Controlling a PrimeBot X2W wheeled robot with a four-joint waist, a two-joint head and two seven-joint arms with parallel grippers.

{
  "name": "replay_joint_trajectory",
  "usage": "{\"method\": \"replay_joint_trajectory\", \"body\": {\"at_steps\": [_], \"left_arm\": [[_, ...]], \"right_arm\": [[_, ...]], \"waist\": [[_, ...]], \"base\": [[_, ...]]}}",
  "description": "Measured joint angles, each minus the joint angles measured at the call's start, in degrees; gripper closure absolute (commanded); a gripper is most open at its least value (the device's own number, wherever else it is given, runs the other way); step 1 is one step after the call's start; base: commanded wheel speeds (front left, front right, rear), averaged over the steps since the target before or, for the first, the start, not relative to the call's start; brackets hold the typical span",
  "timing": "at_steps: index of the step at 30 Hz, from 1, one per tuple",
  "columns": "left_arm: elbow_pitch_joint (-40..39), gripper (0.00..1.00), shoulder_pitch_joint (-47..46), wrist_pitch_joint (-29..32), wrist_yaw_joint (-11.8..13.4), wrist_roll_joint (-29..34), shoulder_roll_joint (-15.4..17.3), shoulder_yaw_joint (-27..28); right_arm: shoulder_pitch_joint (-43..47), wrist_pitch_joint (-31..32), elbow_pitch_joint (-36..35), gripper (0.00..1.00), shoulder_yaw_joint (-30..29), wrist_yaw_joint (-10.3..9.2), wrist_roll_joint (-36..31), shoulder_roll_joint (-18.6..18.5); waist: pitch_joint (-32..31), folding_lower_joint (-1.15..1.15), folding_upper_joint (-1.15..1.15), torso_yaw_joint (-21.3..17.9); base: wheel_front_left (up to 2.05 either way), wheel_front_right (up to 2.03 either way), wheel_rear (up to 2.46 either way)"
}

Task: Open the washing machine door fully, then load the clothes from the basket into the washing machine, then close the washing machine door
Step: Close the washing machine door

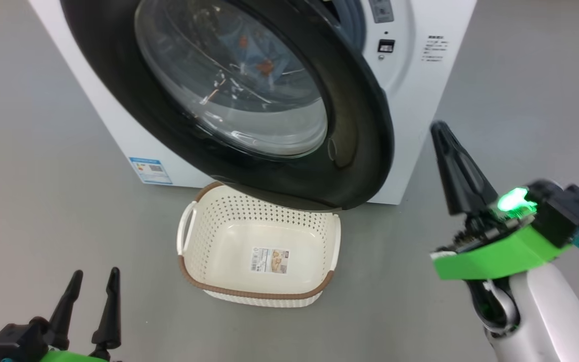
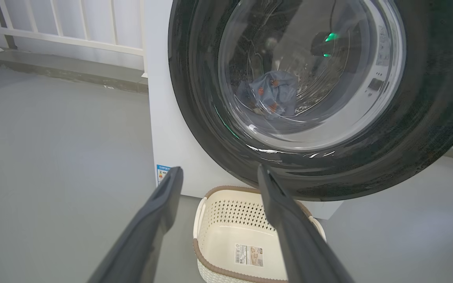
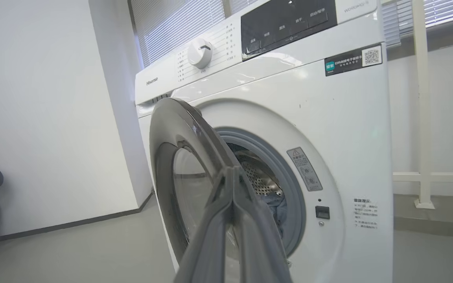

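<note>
Head view shows the washing machine [image 1: 420, 100] standing on the grey floor [image 1: 43, 201], with the washing machine door [image 1: 357, 130] partly open and swung out toward the camera. The basket [image 1: 257, 296] sits on the floor just in front of the machine. Its far end lies under the lower edge of the door, and inside it I see nothing except a label sticker [image 1: 269, 260] on the bottom. The clothes [image 1: 262, 60] are inside the drum, seen through the glass as light blue cloth with orange prints.

The left gripper [image 1: 95, 274] is at the lower left, well apart from the basket, with its fingers spread wide and nothing between them. The right gripper [image 1: 441, 129] is at the right, near the free edge of the door. Its two fingers are pressed together and hold nothing.

In the right wrist view, the right gripper's closed tips [image 3: 232, 169] stand in front of the door rim [image 3: 187, 122]; I cannot tell if they touch it. Behind the door, the grey gasket [image 3: 289, 188] and a piece of blue cloth [image 3: 275, 208] are visible.
</note>
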Motion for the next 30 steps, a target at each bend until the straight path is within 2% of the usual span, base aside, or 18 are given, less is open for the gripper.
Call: {"method": "replay_joint_trajectory", "body": {"at_steps": [9,20,30], "left_arm": [[-1.2,0.00,-0.3,0.0,0.0,0.0,-0.4,-0.9],[-1.7,0.00,-2.3,0.0,0.0,-0.9,-0.6,-1.7],[-1.8,0.00,-4.3,0.0,0.0,-1.8,-0.6,-1.9]], "right_arm": [[-6.9,0.0,-1.5,1.00,9.7,0.00,0.0,0.9],[-8.9,0.0,9.3,1.00,19.9,0.00,1.1,0.9],[-9.0,0.0,16.3,1.00,18.7,0.00,2.0,1.2]], "waist": [[0.8,0.00,0.00,2.2],[3.8,0.00,0.00,3.6],[7.5,0.00,0.00,4.3]], "base": [[0.00,0.00,0.00],[0.00,0.00,0.00],[0.00,0.00,0.00]]}}
